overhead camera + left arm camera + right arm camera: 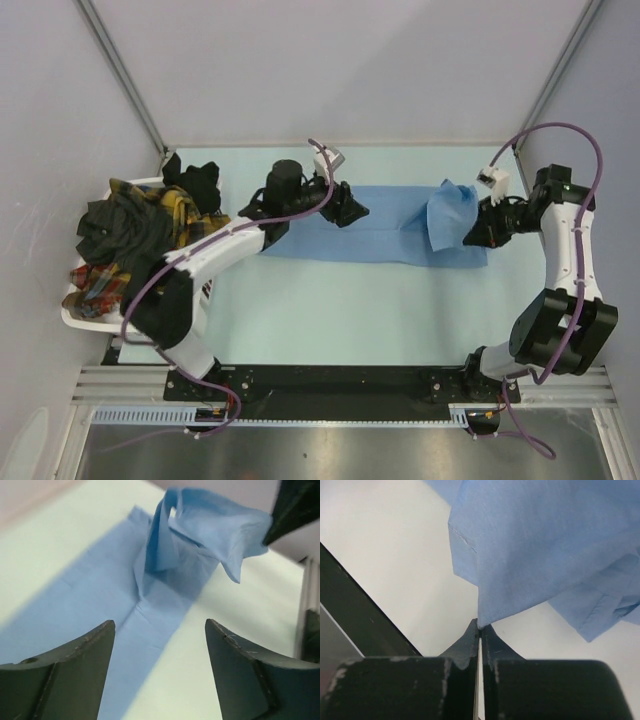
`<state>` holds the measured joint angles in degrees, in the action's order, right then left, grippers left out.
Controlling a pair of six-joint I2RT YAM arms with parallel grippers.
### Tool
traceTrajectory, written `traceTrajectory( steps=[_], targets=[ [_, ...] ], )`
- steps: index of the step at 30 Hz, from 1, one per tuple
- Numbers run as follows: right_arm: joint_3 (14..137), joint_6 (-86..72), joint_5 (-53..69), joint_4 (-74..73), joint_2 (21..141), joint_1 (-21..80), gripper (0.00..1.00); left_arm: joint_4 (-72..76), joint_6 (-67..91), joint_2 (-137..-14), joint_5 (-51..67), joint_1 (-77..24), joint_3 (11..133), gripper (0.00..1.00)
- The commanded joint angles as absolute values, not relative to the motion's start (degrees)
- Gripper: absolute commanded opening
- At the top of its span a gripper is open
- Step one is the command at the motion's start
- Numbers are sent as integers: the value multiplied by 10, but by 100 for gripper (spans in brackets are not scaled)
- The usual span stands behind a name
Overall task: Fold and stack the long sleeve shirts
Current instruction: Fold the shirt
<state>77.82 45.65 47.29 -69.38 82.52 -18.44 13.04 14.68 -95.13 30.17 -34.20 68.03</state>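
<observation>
The light blue shirt (385,233) lies folded into a long strip across the table's middle. My right gripper (478,226) is shut on its right end and holds that end lifted and folded over toward the left; in the right wrist view the cloth (540,545) hangs from my closed fingertips (480,626). My left gripper (352,212) is open and empty, high above the strip's middle; its view shows the strip (100,605) and the raised end (210,530). The dark, yellow plaid and red plaid shirts (130,235) are heaped in the basket.
The white slatted basket (85,318) stands at the left edge of the table, beside the left arm. Grey walls enclose the table on three sides. A black rail (330,382) runs along the near edge.
</observation>
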Motion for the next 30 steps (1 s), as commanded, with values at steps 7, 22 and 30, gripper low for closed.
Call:
traceTrajectory(
  steps=[7,22,30],
  targets=[
    [828,777,252,-797,789,-115,0,-53,-359,-890,467,-359,748,99],
    [689,1011,41,-564,621,-101,0,-29,-456,-871,435,-367,700,99],
    [699,1070,111,-406,615,-91,0,111,-375,-909,404,-412,716,99]
  ],
)
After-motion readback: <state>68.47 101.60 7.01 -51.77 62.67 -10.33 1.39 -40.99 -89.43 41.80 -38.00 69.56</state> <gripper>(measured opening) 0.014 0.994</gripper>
